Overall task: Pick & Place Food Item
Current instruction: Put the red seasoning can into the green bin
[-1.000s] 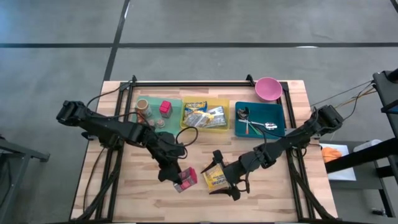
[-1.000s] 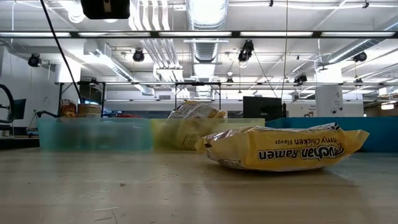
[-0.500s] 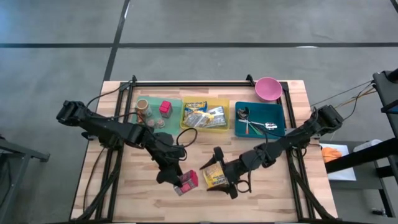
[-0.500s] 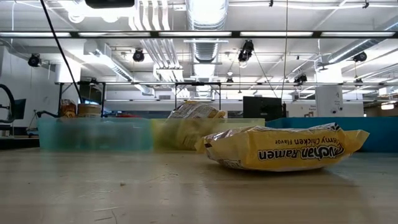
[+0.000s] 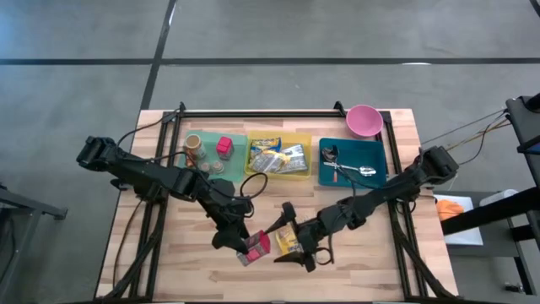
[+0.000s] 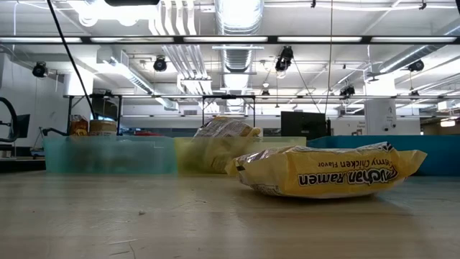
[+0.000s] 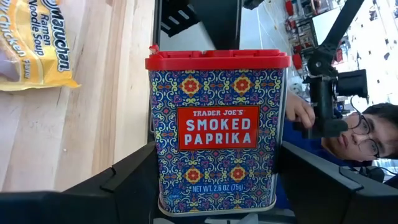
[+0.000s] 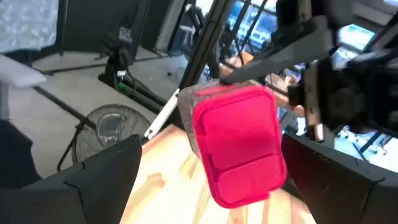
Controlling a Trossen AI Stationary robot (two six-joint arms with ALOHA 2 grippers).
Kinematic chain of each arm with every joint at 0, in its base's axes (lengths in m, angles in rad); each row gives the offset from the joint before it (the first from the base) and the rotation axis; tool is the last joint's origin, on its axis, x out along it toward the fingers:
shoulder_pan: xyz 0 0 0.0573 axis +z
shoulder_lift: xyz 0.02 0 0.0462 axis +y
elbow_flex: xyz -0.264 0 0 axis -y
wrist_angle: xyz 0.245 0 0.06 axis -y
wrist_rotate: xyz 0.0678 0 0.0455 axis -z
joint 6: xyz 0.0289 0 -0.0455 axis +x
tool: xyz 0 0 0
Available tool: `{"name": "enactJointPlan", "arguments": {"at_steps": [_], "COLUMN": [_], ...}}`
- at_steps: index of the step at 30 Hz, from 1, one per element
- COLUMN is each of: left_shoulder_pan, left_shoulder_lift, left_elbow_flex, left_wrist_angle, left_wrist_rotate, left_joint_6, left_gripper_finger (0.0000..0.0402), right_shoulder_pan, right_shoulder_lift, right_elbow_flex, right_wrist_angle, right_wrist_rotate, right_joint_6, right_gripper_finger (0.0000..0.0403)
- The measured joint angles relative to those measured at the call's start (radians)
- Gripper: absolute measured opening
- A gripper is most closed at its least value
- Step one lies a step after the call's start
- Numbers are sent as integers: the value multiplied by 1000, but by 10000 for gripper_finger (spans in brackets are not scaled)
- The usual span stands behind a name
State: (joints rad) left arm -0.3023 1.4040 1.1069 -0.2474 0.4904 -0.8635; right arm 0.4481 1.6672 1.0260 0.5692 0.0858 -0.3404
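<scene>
Pale wooden planks form the table (image 5: 177,262), which stands on a grey floor. High view: the left gripper (image 5: 250,246) hangs over the table's near middle, closed on the paprika tin (image 5: 256,246), a small box with a red lid. Just beside the tin, on its right, lies the ramen packet (image 5: 288,242), a yellow crinkled pouch flat on the wood. The right gripper (image 5: 284,239) hovers over the packet, fingers spread wide, holding nothing, pointing toward the tin. Beyond the tin, along the table's far edge, stand a green tray (image 5: 232,156) with jars, a yellow tray (image 5: 278,156) of packets, a blue tray (image 5: 353,162) of cutlery and a round pink bowl (image 5: 364,121).

Low view: the ramen packet (image 6: 327,171) rests on the wood, its glossy film wrinkled and its lettering upside down. Behind it stand the translucent green tray (image 6: 108,155), the yellow tray (image 6: 273,147) and the blue tray (image 6: 438,158); neither gripper shows.

Left wrist view: the tin (image 7: 217,130), patterned in blue, red and yellow and labelled smoked paprika, sits clamped between the dark fingers (image 7: 127,177). The ramen packet (image 7: 31,43) lies on the wood beside the tin. A person (image 7: 357,134) sits beyond the table's edge.

Right wrist view: the tin's red lid (image 8: 239,143), rounded and smooth, faces the camera between the parted fingers (image 8: 93,171), apart from them. The left gripper's dark body (image 8: 348,90) holds the tin.
</scene>
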Motion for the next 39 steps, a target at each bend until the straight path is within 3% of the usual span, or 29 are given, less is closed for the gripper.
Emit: {"name": "enactJointPlan", "arguments": {"at_steps": [10, 17, 22, 32, 39], "left_shoulder_pan": [-6, -6, -6, -6, -7], "left_shoulder_lift": [0, 0, 0, 0, -3], "left_elbow_flex": [0, 0, 0, 0, 0], "left_wrist_angle": [31, 22, 26, 40, 74], "left_wrist_rotate": [-33, -248, -347, -409, -417], "left_joint_6": [53, 67, 99, 171, 227], "left_gripper_finger": [297, 293, 292, 292, 292], "right_shoulder_pan": [-1, 4, 35, 110, 152], "right_shoulder_lift": [14, 7, 2, -33, -87], "right_elbow_flex": [85, 101, 98, 111, 3], "right_wrist_angle": [-23, -84, -83, -32, 33], "right_wrist_rotate": [43, 291, 476, 593, 640], "right_joint_6": [24, 186, 234, 339, 417], "right_gripper_finger": [379, 379, 379, 379, 379]}}
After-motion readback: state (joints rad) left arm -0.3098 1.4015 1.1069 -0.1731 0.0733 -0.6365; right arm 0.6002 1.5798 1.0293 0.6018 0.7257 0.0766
